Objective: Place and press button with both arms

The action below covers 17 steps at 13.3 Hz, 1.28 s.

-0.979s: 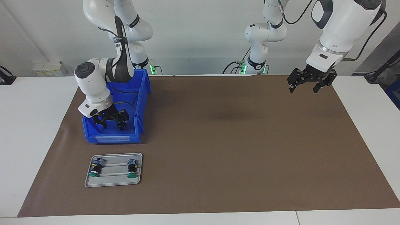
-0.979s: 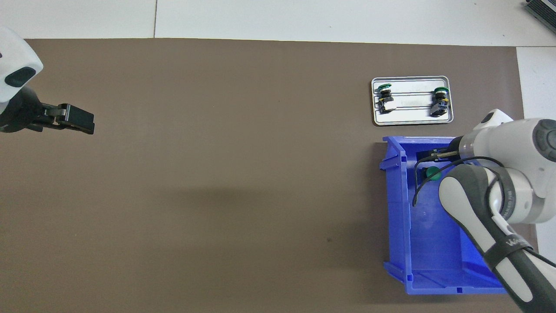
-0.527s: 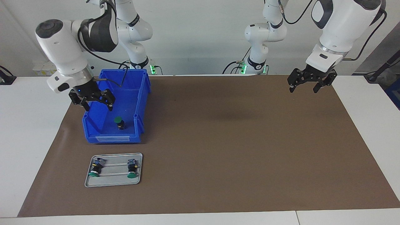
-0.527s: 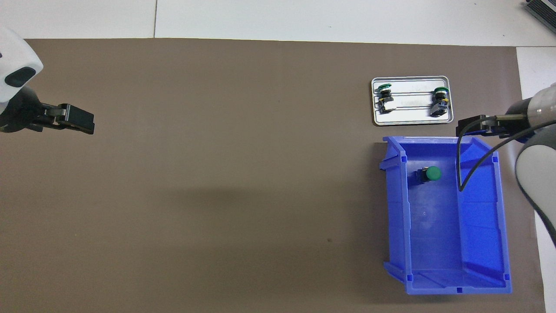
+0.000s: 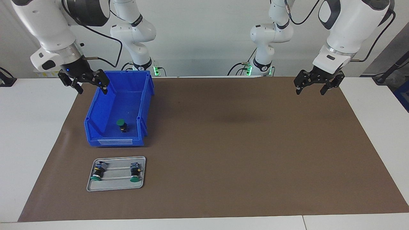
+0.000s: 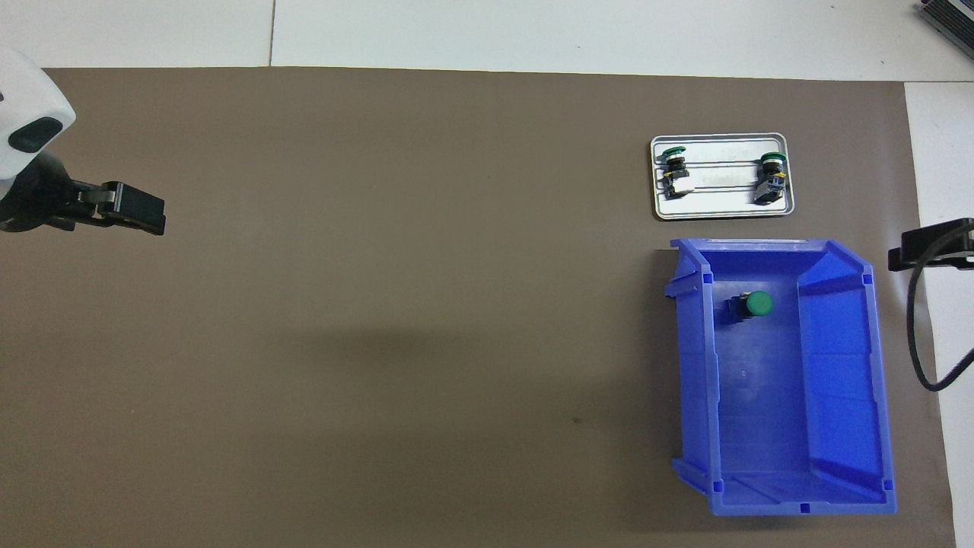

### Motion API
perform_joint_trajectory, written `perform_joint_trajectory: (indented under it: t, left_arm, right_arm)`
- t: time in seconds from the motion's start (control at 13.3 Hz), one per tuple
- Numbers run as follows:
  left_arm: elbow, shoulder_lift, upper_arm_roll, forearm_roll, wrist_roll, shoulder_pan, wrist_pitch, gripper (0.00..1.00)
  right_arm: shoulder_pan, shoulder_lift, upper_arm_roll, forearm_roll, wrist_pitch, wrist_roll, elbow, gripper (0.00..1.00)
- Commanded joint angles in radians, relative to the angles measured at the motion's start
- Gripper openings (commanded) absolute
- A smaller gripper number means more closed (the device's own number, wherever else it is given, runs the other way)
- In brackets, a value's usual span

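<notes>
Green-capped button (image 5: 120, 123), blue bin (image 5: 145, 95), brown mat (image 5: 239, 143).

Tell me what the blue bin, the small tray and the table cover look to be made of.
Blue bin: looks like moulded plastic, saturated even colour, slight sheen, ribbed corners and a label slot at its front. Tray: probably metal, pale silver-grey, rolled rim, raised ridges under the two buttons lying on it. Brown cover: matte sheet, maybe paper or thin mat; no gloss, a soft wrinkle near one edge.
</notes>
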<state>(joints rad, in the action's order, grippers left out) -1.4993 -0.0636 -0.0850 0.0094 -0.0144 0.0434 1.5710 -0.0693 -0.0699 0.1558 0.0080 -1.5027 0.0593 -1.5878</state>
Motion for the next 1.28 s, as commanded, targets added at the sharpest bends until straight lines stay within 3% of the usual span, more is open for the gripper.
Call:
perform_joint_trajectory:
  t: [0.0, 0.38, 0.6, 0.83, 1.21]
  left_arm:
    - [-0.029, 0.024, -0.007, 0.015, 0.008, -0.011, 0.006, 1.00]
    - [-0.029, 0.024, -0.007, 0.015, 0.008, -0.011, 0.006, 1.00]
    - [-0.029, 0.024, -0.007, 0.015, 0.008, -0.011, 0.004, 1.00]
    - [-0.029, 0.024, -0.007, 0.015, 0.008, -0.011, 0.006, 1.00]
    - [-0.029, 0.024, -0.006, 0.015, 0.008, -0.011, 0.006, 1.00]
  right_arm:
    - [0.034, -0.074, -0.012, -0.019, 0.001, 0.008, -0.119, 1.00]
    - [0.023, -0.059, -0.025, -0.029, -0.025, -0.035, -0.103, 1.00]
    - [0.008, 0.022, -0.027, -0.036, 0.002, -0.038, 0.015, 1.00]
    - [-0.004, 0.013, -0.027, -0.046, -0.059, -0.073, -0.015, 1.00]
    - [-0.017, 0.007, -0.027, -0.066, -0.054, -0.067, -0.029, 1.00]
